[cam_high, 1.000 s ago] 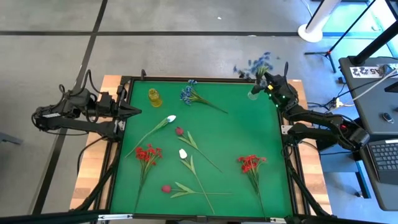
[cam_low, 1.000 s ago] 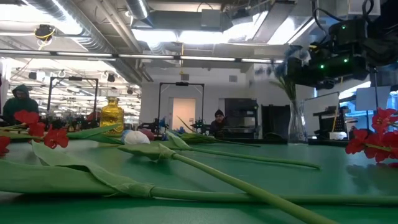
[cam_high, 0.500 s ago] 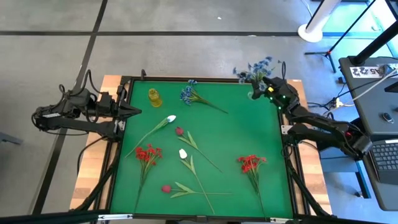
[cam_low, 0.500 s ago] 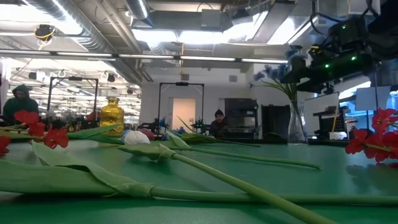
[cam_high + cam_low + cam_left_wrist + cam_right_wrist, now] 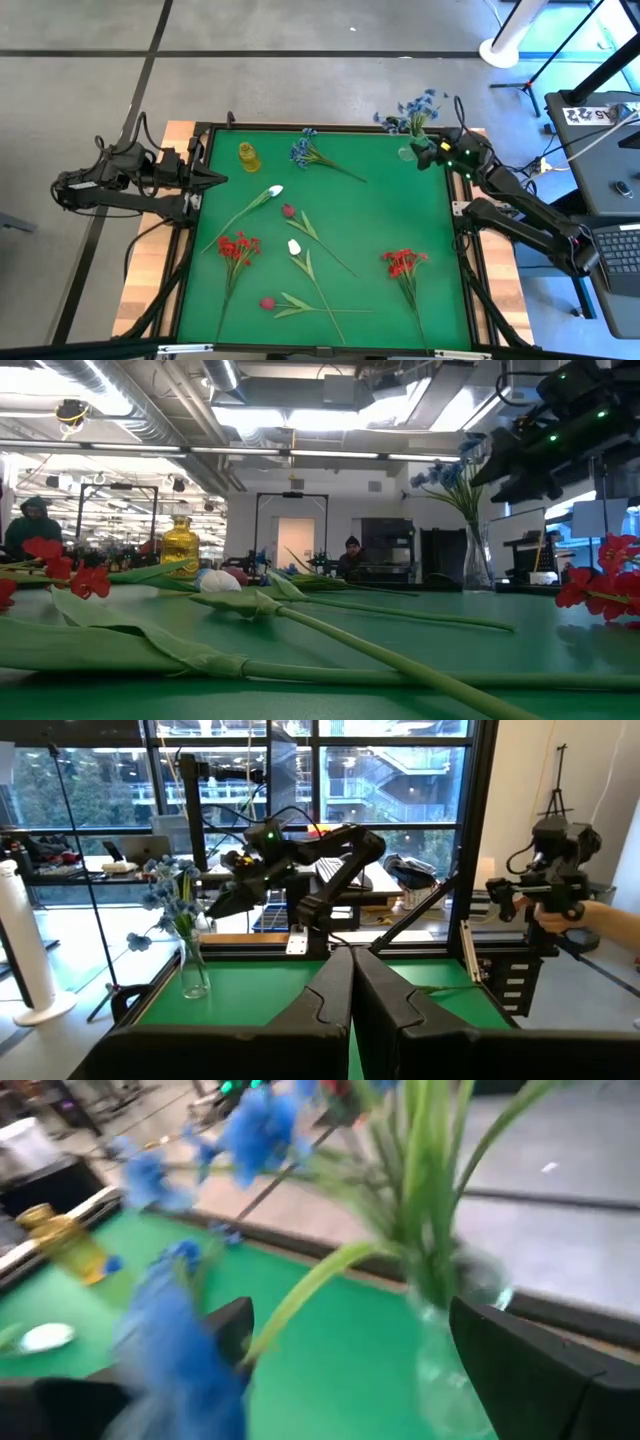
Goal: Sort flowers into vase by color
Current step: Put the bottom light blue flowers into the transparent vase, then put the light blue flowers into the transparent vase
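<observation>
A clear glass vase stands at the table's far right corner with a blue flower bunch upright in it, its stem in the neck. My right gripper is open just right of the vase; in its wrist view the fingers stand wide apart with the vase ahead, a blue flower against the left one. My left gripper waits shut at the left edge. On the table lie a second blue stem, two white tulips, two red clusters and two dark red buds.
A small yellow vase stands near the far edge, left of the lying blue stem. A black frame runs around the green mat. People show in the room beyond. Bare mat lies between the clear vase and the right red cluster.
My right gripper has shifted a little toward the table's near side, still beside the clear vase. The blue bunch, earlier partly hidden behind the gripper and in motion, now stands upright in the vase.
</observation>
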`<act>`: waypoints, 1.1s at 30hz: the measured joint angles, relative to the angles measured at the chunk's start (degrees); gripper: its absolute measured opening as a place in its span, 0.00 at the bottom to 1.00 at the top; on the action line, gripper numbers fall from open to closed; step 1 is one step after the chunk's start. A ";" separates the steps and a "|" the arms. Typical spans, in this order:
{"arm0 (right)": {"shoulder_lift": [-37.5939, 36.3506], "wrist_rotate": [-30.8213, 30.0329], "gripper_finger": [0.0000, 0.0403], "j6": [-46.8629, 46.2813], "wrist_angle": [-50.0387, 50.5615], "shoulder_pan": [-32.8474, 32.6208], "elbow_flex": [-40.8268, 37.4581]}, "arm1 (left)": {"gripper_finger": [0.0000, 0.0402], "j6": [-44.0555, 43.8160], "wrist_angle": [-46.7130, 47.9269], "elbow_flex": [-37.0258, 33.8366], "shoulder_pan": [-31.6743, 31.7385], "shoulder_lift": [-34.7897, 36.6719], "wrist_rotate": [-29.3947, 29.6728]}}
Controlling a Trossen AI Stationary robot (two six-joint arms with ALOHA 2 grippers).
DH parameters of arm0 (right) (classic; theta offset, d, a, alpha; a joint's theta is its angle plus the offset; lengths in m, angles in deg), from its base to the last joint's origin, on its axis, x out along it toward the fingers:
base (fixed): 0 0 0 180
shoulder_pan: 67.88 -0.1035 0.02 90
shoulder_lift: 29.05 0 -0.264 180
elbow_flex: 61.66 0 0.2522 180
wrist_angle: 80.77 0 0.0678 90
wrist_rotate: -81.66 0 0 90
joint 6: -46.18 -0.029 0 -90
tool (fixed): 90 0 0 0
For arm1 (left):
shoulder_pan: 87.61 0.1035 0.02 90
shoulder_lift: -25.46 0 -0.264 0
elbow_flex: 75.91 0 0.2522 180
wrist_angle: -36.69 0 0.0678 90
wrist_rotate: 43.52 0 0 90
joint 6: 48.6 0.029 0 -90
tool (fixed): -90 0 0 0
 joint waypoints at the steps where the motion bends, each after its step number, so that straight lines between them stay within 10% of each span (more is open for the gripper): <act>1: -0.72 1.63 0.84 -0.37 0.91 0.00 0.07 | 0.00 0.00 0.00 0.00 0.00 0.01 -0.01; 13: -5.04 18.15 0.84 -3.95 -4.50 -6.01 0.12 | 0.00 0.00 0.00 0.00 0.00 0.00 -0.01; 24: -3.53 4.15 0.84 0.80 -14.53 -25.96 0.12 | 0.00 0.00 0.01 0.00 0.01 0.02 -0.01; 33: -0.95 -21.12 0.84 7.86 -12.37 -29.86 0.12 | 0.00 0.00 0.00 -0.01 0.01 0.02 -0.01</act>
